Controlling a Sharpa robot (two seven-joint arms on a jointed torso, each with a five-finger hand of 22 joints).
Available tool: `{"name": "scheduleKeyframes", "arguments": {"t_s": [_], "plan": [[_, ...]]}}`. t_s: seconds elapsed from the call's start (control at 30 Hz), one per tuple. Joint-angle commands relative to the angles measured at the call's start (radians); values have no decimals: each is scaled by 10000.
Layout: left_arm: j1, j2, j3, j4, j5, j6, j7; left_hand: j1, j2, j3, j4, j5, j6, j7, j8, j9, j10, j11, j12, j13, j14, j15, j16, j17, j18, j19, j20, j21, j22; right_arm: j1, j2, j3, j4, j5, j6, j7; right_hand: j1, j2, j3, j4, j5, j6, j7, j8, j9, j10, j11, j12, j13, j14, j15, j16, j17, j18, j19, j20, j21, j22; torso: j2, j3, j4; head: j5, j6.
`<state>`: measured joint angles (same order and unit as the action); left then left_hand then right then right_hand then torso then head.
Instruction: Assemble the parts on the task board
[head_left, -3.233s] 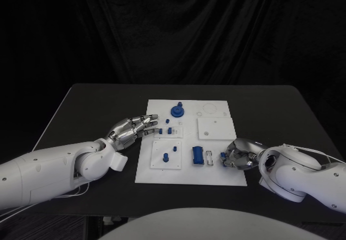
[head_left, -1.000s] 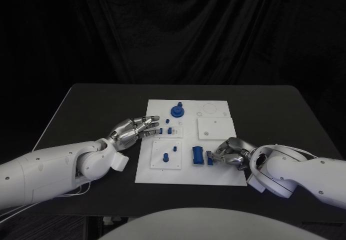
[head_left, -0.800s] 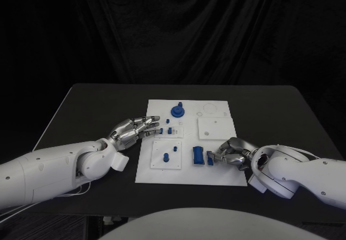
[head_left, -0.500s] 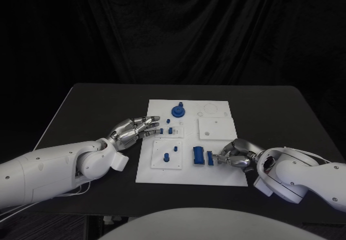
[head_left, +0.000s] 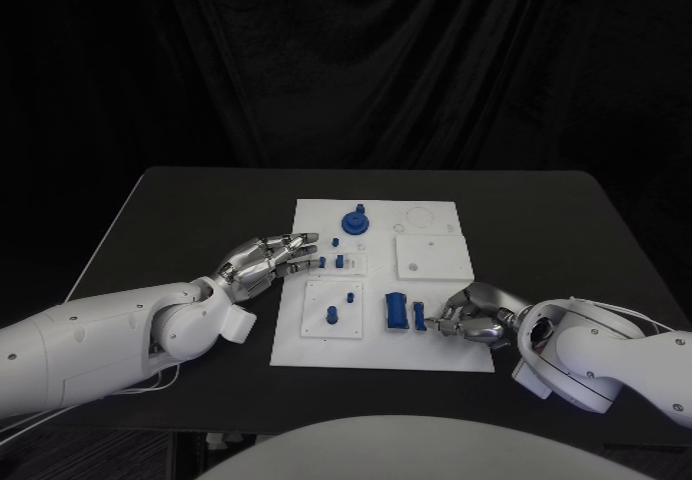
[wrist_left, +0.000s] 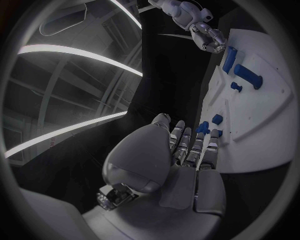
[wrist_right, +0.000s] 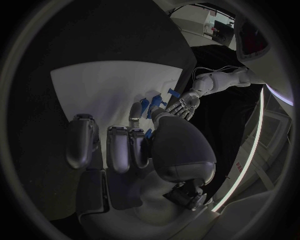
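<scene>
The white task board (head_left: 433, 352) lies mid-table. A narrow blue piece (head_left: 420, 316) stands in its slot beside a larger blue block (head_left: 395, 310). My right hand (head_left: 473, 312) sits just right of that piece, fingertips close to it, and I see nothing held. In the right wrist view its fingers (wrist_right: 119, 145) reach over the board (wrist_right: 106, 85). My left hand (head_left: 267, 258) hovers open at the board's left edge, fingers pointing at small blue parts (head_left: 338, 262). The left wrist view shows these fingers (wrist_left: 190, 145) beside those parts (wrist_left: 203, 127).
A blue round knob (head_left: 355, 220) stands at the board's far side. A white sub-plate (head_left: 433, 256) lies to its right. Blue pegs (head_left: 332, 316) stand in the near-left sub-plate. Black table (head_left: 188, 210) surrounds the board.
My right hand brought the narrow blue piece left to the slot beside the block, let it go and drew back a little to the right. The left hand has stayed put.
</scene>
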<state>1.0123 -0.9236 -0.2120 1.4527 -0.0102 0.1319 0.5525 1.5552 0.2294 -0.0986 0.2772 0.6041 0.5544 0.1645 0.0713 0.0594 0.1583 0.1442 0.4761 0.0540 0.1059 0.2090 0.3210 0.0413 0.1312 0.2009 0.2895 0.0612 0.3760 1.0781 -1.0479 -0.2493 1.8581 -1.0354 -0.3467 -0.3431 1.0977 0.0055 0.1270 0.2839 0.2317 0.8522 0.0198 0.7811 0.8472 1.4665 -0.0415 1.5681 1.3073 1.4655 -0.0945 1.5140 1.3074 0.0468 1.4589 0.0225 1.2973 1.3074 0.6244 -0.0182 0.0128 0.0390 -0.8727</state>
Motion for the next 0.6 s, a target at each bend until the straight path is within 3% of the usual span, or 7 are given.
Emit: {"name": "scheduleKeyframes", "arguments": {"t_s": [0.03, 0.17, 0.33, 0.6], "plan": [[-19, 2, 9, 32, 40, 115, 84, 110, 32, 70, -12, 69, 83, 9, 65, 12, 12, 56, 44, 10, 14, -61, 21, 16, -153, 64, 19, 45, -3, -30, 17, 0, 0, -138, 283, -160, 92, 68, -98, 2, -51, 5, -108, 399, 366, 1043, -104, 27, 2634, 827, -101, 19, 1761, 153, 15, -124, 59, 1821, -5, 0, -17, 19, 1], [-20, 0, 9, 33, 40, 117, 66, 110, 32, 70, -12, 69, 83, 9, 65, 12, 12, 56, 44, 10, 14, -61, 21, 16, -153, 64, 19, 45, -3, -32, 65, 0, -48, -139, 348, -205, 129, 109, -141, -13, -67, 14, -175, 690, 653, 1043, -166, 27, 2634, 830, -153, 21, 1765, 147, 25, -167, 76, 1827, 0, 8, -8, 5, 1], [-22, 12, 9, 30, 40, 128, 57, 114, 31, 81, -14, 73, 111, 13, 73, 15, 20, 63, 54, 11, 19, -62, 32, 18, -151, 65, 19, 45, -6, -33, 140, 1, -114, -140, 394, -242, 189, 120, -139, -43, -45, -1, -201, 778, 753, 1043, -189, 27, 2634, 829, -173, 18, 1760, 149, 22, -185, 67, 1825, 9, 7, 32, -46, 1], [-25, 29, 9, 19, 39, 144, 51, 114, 31, 81, -14, 73, 111, 13, 73, 15, 20, 63, 54, 11, 19, -62, 32, 18, -151, 65, 19, 45, -6, -34, 299, 4, -289, -140, 439, -294, 450, 219, -41, -149, 138, -90, -253, 892, 939, 1043, -238, 27, 2634, 828, -217, 15, 1756, 152, 16, -229, 48, 1819, 10, -4, 22, -24, 1]]}}
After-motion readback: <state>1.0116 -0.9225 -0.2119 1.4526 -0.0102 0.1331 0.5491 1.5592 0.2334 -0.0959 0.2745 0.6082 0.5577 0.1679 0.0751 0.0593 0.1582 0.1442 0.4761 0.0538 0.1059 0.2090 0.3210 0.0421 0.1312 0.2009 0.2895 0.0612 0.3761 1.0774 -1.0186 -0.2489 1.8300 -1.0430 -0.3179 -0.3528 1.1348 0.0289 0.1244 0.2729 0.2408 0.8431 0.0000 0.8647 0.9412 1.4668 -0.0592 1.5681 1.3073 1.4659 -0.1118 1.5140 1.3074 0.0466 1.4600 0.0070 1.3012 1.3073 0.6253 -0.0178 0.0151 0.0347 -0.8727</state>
